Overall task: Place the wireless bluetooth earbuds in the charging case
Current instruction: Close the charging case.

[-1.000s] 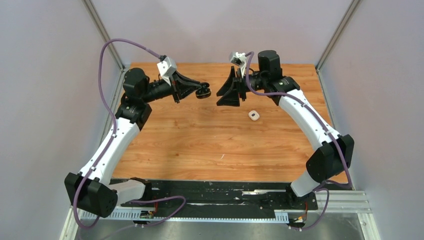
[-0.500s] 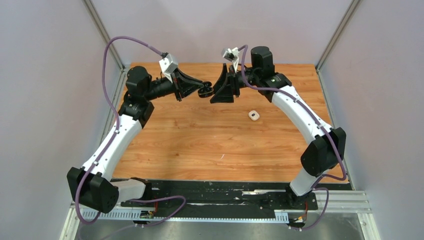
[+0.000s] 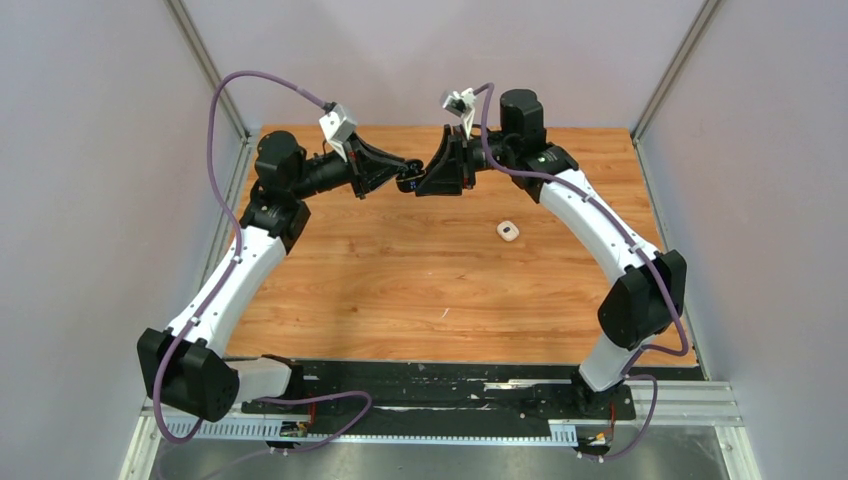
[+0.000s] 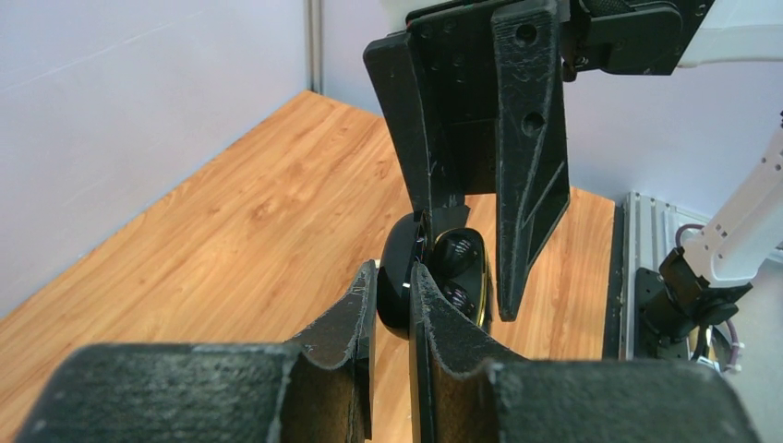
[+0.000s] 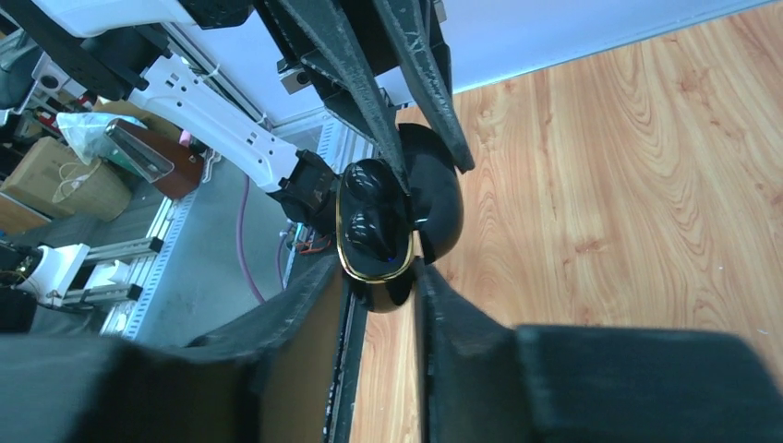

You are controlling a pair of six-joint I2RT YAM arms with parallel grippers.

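Light is even and diffuse, apparently from overhead. The top view is sharp, with only faint soft shadows on the table. In the wrist views the near fingers are blurred and out of focus, the background sharper. The glossy charging case carries small bright reflections.

Above the far middle of the table, the left end effector and right end effector meet tip to tip, with a case between them. Two earbuds sit in that case. A second case lies on the table, right of centre, nearer than the end effectors.
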